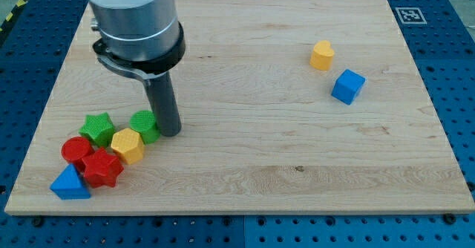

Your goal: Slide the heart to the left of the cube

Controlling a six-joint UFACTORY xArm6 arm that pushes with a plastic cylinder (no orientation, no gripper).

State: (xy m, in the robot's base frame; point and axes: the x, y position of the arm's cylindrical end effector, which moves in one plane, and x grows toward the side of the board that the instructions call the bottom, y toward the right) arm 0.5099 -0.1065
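Observation:
A yellow heart (322,56) lies at the view's upper right of the wooden board. A blue cube (347,86) sits just below and right of it, a small gap apart. My tip (171,132) rests on the board at the view's left, far from both. It stands right against a green block (145,125) on that block's right side.
A cluster lies at the view's lower left: a green star (97,128), a yellow hexagon (128,145), a red round block (75,150), a red star (102,167) and a blue triangle (70,183). The board's edge (237,211) runs along the bottom.

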